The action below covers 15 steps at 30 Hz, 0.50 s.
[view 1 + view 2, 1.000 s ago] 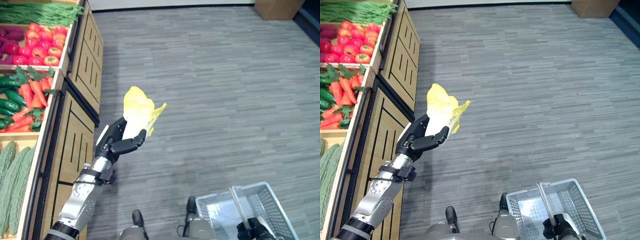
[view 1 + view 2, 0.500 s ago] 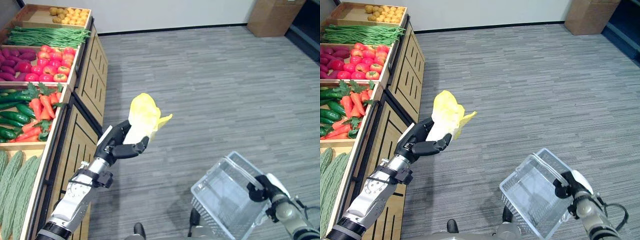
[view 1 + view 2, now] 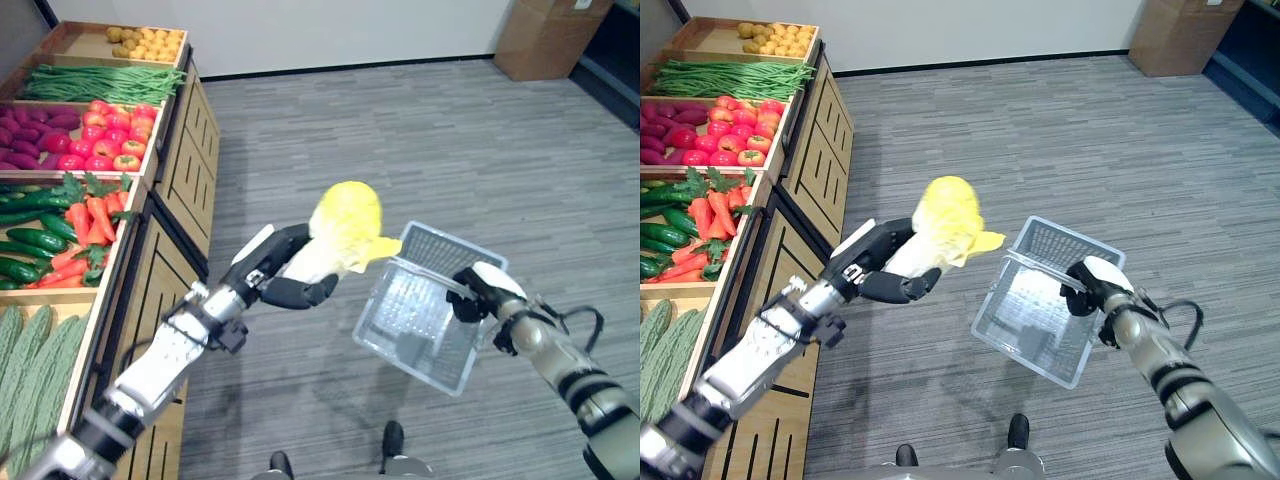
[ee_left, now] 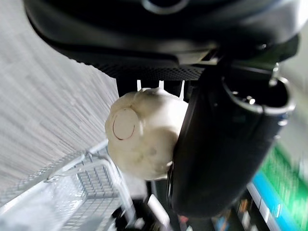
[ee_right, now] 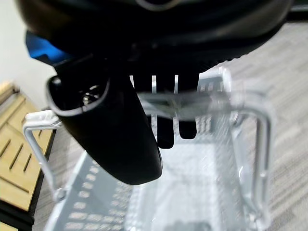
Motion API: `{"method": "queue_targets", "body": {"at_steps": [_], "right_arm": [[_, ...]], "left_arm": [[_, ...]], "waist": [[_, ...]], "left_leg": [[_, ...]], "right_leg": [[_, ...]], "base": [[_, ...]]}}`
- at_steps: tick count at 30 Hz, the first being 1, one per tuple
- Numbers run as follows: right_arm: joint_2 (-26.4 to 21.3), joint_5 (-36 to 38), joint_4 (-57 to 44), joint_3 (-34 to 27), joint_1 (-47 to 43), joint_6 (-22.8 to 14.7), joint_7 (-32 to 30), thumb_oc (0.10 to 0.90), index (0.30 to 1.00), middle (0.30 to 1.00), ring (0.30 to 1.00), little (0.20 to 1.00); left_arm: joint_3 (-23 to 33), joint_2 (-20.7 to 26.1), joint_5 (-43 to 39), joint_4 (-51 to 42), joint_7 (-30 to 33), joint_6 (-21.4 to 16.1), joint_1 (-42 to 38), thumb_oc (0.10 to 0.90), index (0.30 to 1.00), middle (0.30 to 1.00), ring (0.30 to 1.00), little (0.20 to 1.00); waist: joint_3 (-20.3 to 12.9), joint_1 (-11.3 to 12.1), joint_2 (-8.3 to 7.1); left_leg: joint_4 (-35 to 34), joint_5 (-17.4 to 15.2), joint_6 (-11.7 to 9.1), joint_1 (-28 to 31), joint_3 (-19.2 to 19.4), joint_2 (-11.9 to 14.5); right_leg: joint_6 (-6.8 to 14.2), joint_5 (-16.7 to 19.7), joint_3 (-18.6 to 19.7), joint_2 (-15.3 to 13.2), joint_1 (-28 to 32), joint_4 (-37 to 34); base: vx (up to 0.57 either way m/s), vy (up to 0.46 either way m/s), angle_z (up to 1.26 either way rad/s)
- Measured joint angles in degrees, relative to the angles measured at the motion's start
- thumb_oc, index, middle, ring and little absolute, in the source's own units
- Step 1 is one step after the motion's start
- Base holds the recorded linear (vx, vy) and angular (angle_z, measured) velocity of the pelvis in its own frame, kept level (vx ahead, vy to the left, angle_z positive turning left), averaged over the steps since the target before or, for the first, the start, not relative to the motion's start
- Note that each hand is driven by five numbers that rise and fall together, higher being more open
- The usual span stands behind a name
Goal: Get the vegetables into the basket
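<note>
My left hand (image 3: 283, 276) is shut on a yellow leafy cabbage (image 3: 344, 223) with a pale stem end (image 4: 139, 137). It holds the cabbage in the air, its leaves right at the far-left corner of the basket. The clear plastic basket (image 3: 425, 305) hangs tilted above the floor, held up by my right hand (image 3: 477, 292), whose fingers are curled round its handle (image 5: 192, 103). The basket looks to have nothing in it. The cabbage's leaf tips overlap the basket's left corner (image 3: 1002, 258).
A wooden produce stand (image 3: 170, 180) runs along the left, with crates of potatoes (image 3: 145, 43), green beans (image 3: 85, 80), red apples (image 3: 100, 150), carrots and cucumbers (image 3: 60, 225) and bitter gourds (image 3: 30, 350). Grey floor (image 3: 450, 150) lies open to the right. A brown box (image 3: 540, 35) stands far right.
My right hand has raised the basket up and to the left, toward the cabbage. My left hand has carried the cabbage rightward to the basket's rim. The camera has tilted up.
</note>
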Motion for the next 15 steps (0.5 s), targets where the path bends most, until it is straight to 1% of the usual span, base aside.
{"method": "queue_targets", "body": {"at_steps": [3, 6, 7, 9, 10, 11, 13, 15], "right_arm": [[1.4, 0.0, 0.9, 0.7, -2.6, -0.3, 0.0, 0.4, 0.3, 0.3, 0.3, 0.3], [2.1, 0.1, 0.8, 0.9, -3.6, -0.5, 0.0, 0.4, 0.3, 0.3, 0.3, 0.3], [2.2, 0.1, 0.7, 0.9, -3.6, -0.6, 0.0, 0.4, 0.3, 0.3, 0.3, 0.3], [2.6, 0.5, 0.6, 1.2, -3.8, -0.5, 0.0, 0.4, 0.3, 0.3, 0.3, 0.3], [2.7, 0.6, 0.1, 1.6, -4.0, -0.5, 0.0, 0.4, 0.3, 0.3, 0.3, 0.3], [2.7, 0.8, -1.3, 2.3, -4.1, 0.1, 0.1, 0.4, 0.3, 0.3, 0.3, 0.3], [2.9, 1.6, -4.4, 3.2, -4.1, 0.3, 0.2, 0.4, 0.3, 0.3, 0.3, 0.3], [3.0, 1.9, -6.2, 3.6, -4.1, 0.6, 0.3, 0.4, 0.3, 0.3, 0.3, 0.3]], "left_arm": [[-4.0, 2.7, 6.4, -0.6, -0.1, -0.7, -6.0, 0.4, 0.3, 0.3, 0.3, 0.3], [-12.1, 7.0, 20.2, -1.6, 2.2, -3.0, -17.1, 0.4, 0.3, 0.3, 0.3, 0.3], [-13.5, 7.2, 22.4, -1.7, 2.4, -3.8, -19.1, 0.4, 0.3, 0.3, 0.3, 0.3], [-19.1, 7.7, 30.7, -2.1, 3.9, -5.5, -25.5, 0.4, 0.3, 0.3, 0.3, 0.3], [-19.3, 7.3, 33.4, -2.5, 4.0, -7.4, -25.7, 0.4, 0.3, 0.3, 0.3, 0.3], [-19.5, 7.3, 36.1, -3.1, 4.5, -8.2, -25.7, 0.4, 0.3, 0.3, 0.3, 0.3], [-19.7, 6.7, 40.9, -3.3, 4.6, -9.5, -25.7, 0.4, 0.3, 0.3, 0.3, 0.3], [-20.4, 5.8, 43.4, -2.5, 5.0, -9.8, -25.7, 0.4, 0.3, 0.3, 0.3, 0.3]], "waist": [[0.0, -0.1, 0.06], [0.0, -0.2, 0.11], [-0.1, -0.2, 0.22], [-0.1, -0.2, 0.3], [-0.1, -0.7, 0.57], [0.0, -1.0, 0.64], [0.0, -1.9, 0.68], [0.0, -2.3, 0.71]], "left_leg": [[0.0, 0.0, 0.0, 0.1, 0.2, 0.0], [0.0, 0.0, 0.0, 0.2, 0.5, 0.0], [0.0, 0.0, 0.0, 0.2, 0.5, -0.1], [0.0, 0.0, 0.0, 0.2, 0.8, 0.0], [0.0, 0.0, 0.0, 0.4, 1.0, -0.1], [0.0, 0.0, 0.0, 0.5, 1.3, 0.0], [-0.1, 0.0, 0.0, 0.5, 1.6, 0.0], [-0.1, 0.0, 0.0, 0.5, 1.9, 0.1]], "right_leg": [[0.0, 0.0, 0.2, 0.0, 0.0, 0.0], [0.0, 0.0, 0.4, 0.1, 0.0, 0.0], [0.0, 0.0, 0.5, 0.0, 0.0, 0.0], [0.0, 0.0, 0.6, 0.1, -0.2, 0.0], [0.0, 0.0, 0.9, 0.1, -0.2, 0.0], [0.0, 0.0, 1.1, 0.2, -0.2, 0.0], [0.0, 0.0, 1.6, 0.4, -0.6, 0.0], [0.0, 0.0, 2.0, 0.4, -0.7, 0.0]], "base": [[0.0, 0.001, -0.03], [0.0, 0.0, -0.03], [0.0, 0.002, -0.04], [0.01, 0.003, -0.06], [0.01, 0.008, -0.1], [0.02, 0.013, -0.12], [0.02, 0.012, -0.13], [0.01, 0.007, -0.12]]}}
